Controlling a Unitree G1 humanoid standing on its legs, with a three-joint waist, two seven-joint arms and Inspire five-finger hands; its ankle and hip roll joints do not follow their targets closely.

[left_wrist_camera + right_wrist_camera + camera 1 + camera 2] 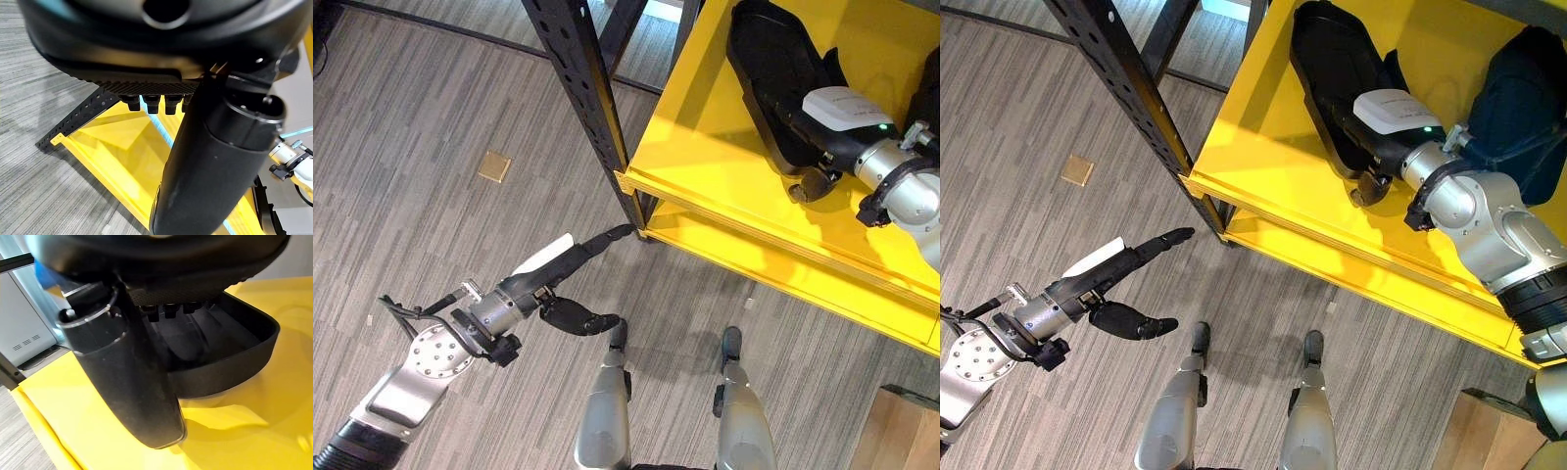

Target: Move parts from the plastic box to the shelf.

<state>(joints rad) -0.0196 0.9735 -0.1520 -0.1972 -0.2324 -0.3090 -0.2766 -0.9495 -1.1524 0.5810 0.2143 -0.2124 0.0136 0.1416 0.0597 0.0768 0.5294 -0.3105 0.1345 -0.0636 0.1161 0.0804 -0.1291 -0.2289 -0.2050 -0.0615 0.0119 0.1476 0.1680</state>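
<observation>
Grey plank flooring [431, 108] ran beneath a yellow shelf [724, 147] at two o'clock. On it lay a black moulded part [1327, 69], the right hand [1381, 132] resting on its near end, fingers straight. The left hand [563, 264] hung open at eight o'clock over the floor.
</observation>
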